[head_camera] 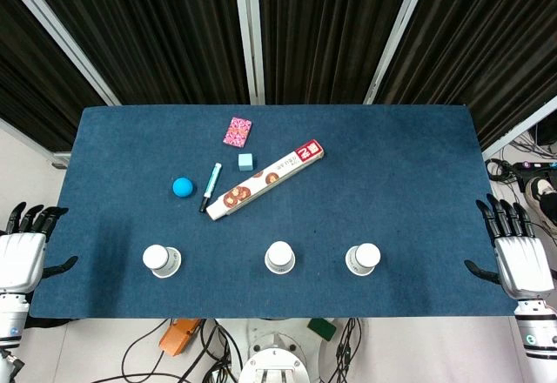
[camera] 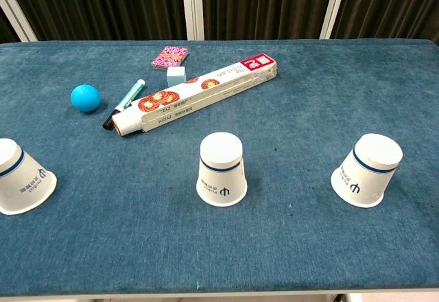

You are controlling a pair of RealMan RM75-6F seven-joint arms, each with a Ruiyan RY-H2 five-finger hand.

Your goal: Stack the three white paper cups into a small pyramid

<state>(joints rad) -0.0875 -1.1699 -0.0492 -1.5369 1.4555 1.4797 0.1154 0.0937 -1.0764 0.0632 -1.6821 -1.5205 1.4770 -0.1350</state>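
Three white paper cups stand upside down in a row near the table's front edge: the left cup (head_camera: 161,260) (camera: 19,177), the middle cup (head_camera: 279,258) (camera: 221,169) and the right cup (head_camera: 363,259) (camera: 368,169). Each has a blue ring. My left hand (head_camera: 22,253) hangs beyond the table's left edge, fingers spread, holding nothing. Past the right edge, my right hand (head_camera: 520,257) is likewise open and empty. Neither hand shows in the chest view. Both are far from the cups.
Behind the cups lie a long printed box (head_camera: 265,182) (camera: 196,101), a marker pen (head_camera: 211,187) (camera: 124,103), a blue ball (head_camera: 182,187) (camera: 86,98), a small pale blue cube (head_camera: 247,161) (camera: 176,76) and a pink packet (head_camera: 237,131) (camera: 171,56) on the blue tablecloth (head_camera: 400,183).
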